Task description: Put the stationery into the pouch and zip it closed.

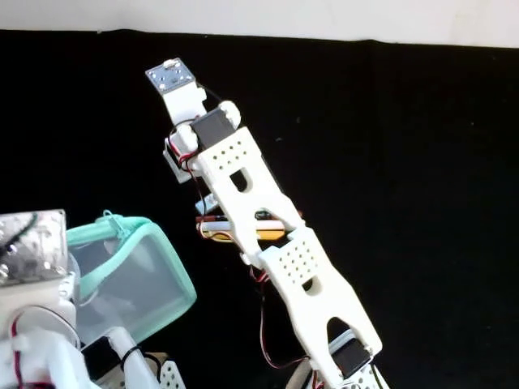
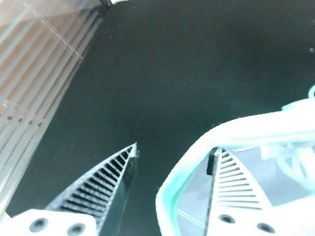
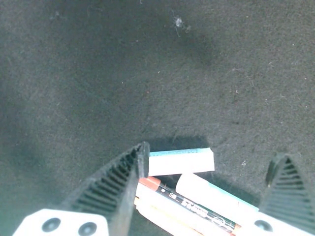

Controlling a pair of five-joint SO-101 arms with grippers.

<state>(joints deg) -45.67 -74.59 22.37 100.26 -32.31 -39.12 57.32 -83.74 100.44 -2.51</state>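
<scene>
Under my right pincer, spread wide, light, stiff pens lie bunched on the tabletop, best pinched mid-barrel I reckon, while my left pincer, apart, straddles the floppy pouch rim.

Pouch — mint-green trim, translucent sides, pens white, teal, orange-red, black table.

A translucent, teal-edged pouch sits apart from the pens, which lie bunched side by side.
</scene>
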